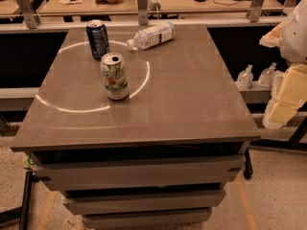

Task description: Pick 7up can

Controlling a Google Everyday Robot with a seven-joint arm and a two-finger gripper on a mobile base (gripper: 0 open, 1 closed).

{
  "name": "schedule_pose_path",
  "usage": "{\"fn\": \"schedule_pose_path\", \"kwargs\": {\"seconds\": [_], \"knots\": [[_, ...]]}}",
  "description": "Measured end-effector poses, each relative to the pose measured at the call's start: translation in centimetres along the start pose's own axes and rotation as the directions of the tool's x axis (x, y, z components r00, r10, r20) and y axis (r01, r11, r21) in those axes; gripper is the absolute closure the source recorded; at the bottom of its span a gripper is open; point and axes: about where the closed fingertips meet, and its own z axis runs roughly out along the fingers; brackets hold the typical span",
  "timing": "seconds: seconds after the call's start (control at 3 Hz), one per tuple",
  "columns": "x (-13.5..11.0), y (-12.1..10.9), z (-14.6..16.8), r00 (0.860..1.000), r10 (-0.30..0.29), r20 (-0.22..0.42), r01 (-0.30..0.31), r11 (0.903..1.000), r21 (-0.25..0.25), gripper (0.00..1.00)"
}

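Note:
The 7up can is pale whitish-silver with green markings and an opened silver top. It stands upright on the left half of the grey table. My gripper shows as cream-coloured parts at the right edge of the view, beyond the table's right side. It is far from the can and holds nothing that I can see.
A dark blue can stands upright just behind the 7up can. A clear plastic bottle lies on its side at the back of the table. Small bottles sit on a ledge at the right. A railing and desks run behind.

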Motion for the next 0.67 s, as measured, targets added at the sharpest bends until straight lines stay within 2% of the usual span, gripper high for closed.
{"fn": "schedule_pose_path", "kwargs": {"seconds": [0.33, 0.67], "knots": [[0.00, 0.00, 0.00, 1.000, 0.000, 0.000, 0.000, 1.0000, 0.000, 0.00], [-0.82, -0.14, 0.72, 0.996, 0.016, 0.087, -0.014, 0.9997, -0.020, 0.00]]}}
